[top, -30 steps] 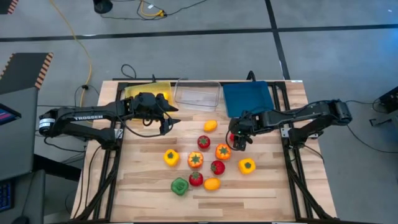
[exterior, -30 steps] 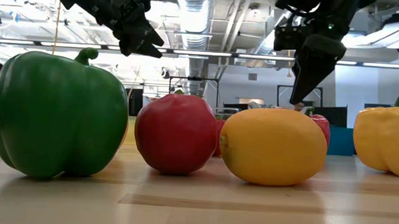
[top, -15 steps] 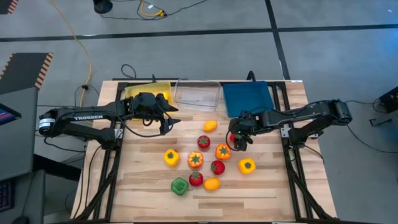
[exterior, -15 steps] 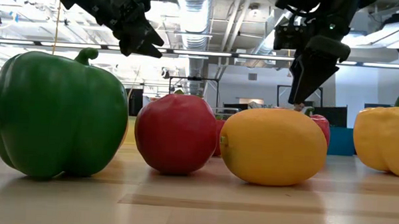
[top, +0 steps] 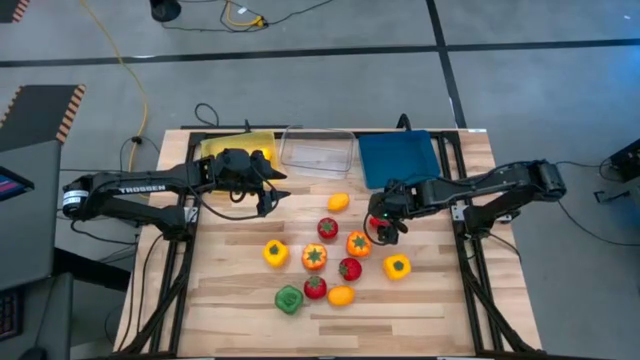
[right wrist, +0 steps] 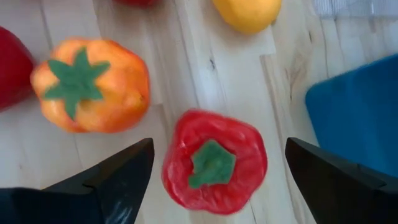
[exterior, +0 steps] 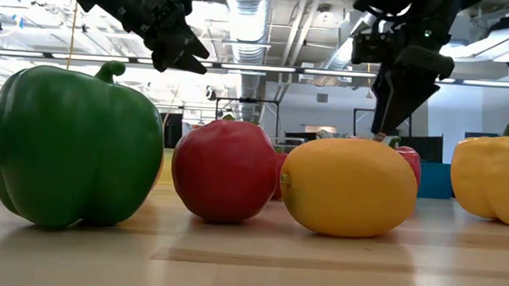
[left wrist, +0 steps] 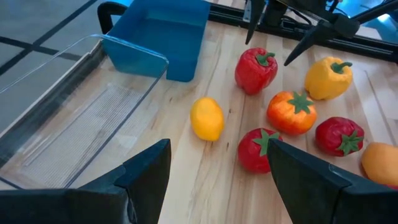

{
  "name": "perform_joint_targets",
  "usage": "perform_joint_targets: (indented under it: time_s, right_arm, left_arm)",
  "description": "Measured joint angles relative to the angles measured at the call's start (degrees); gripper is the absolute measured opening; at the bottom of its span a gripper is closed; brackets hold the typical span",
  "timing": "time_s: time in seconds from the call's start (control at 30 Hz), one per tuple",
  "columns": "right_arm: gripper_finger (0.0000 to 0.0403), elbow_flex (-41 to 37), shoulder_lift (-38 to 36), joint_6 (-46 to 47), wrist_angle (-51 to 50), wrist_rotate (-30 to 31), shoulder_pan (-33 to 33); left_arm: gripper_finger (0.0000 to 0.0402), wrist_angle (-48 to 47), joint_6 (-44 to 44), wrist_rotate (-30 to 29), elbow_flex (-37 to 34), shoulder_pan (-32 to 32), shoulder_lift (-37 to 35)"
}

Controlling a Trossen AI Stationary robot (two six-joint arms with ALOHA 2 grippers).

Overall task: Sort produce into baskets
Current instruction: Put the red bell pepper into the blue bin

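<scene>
Hovering wide open, the right gripper is straddling a red pepper near the blue basket at the table's far edge, hidden overhead. The left gripper is waiting half-open by three baskets; eleven pieces are lying mid-table.

Black jointed arms, white TROSSEN lettering

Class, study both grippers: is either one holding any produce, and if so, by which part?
Nothing is held. The right gripper has open jaws straddling the red pepper without touching it. The left gripper hangs open and empty near the clear basket.
</scene>
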Motion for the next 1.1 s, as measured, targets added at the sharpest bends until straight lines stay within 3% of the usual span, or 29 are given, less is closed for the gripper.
perform_joint_targets:
  time_s: [0.37, 0.57, 0.8, 1.1]
  right_arm:
    - [0.0384, 0.0, 0.0, 0.0, -0.9, 1.0, -2.1]
    - [0.0384, 0.0, 0.0, 0.0, -0.8, -2.7, -2.9]
    - [0.0384, 0.0, 0.1, -0.5, 0.2, -2.9, -2.9]
    - [0.0384, -0.1, 6.8, -1.8, 1.0, -2.7, -2.9]
  left_arm:
    - [0.0254, 0.0, -0.2, 0.0, 0.0, 0.0, 0.0]
    - [0.0254, 0.0, -0.2, 0.0, 0.0, 0.0, 0.0]
    - [0.0254, 0.0, -0.2, 0.0, 0.0, 0.0, 0.0]
    - [0.0254, 0.0, -0.2, 0.0, 0.0, 0.0, 0.0]
